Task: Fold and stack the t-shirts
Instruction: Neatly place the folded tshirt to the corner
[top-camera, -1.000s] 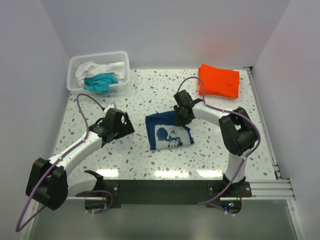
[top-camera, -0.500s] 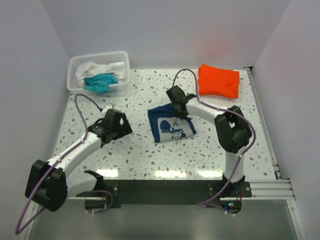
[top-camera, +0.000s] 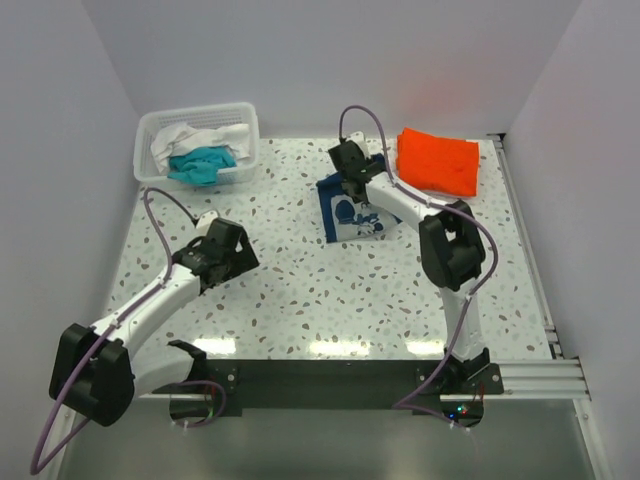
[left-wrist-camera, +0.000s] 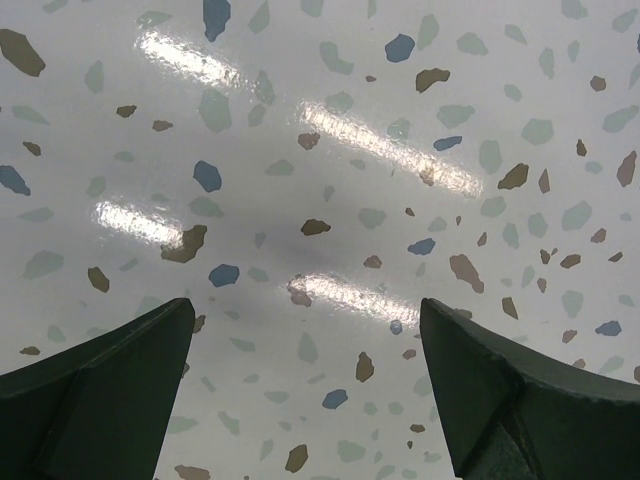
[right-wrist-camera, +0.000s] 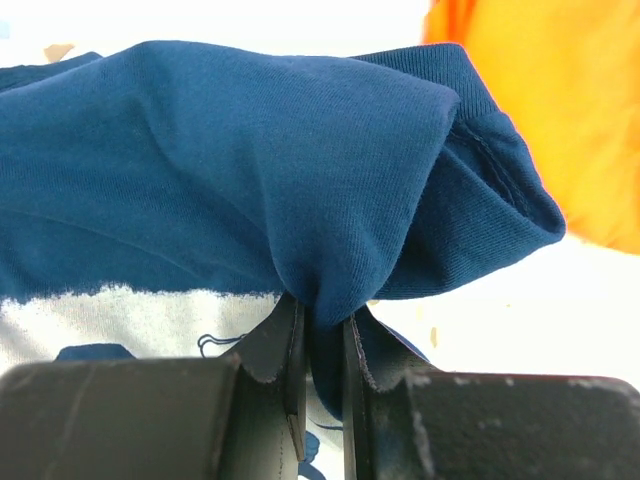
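Terrazzo tabletop (top-camera: 290, 290), white with blue, green and brown flecks, is reflecting bright strips of light, and plain pale walls (top-camera: 320, 60) are enclosing it on three sides. Right gripper (right-wrist-camera: 318, 345) is clamping a bunched fold of the navy t-shirt (top-camera: 350, 208) at the far centre, near the folded orange t-shirt (top-camera: 438, 160). Left gripper (left-wrist-camera: 310, 390) is hovering over bare surface with fingers wide apart. White basket (top-camera: 248, 135) is holding the teal t-shirt (top-camera: 203, 163) and white t-shirt (top-camera: 190, 135) in the far-left corner.
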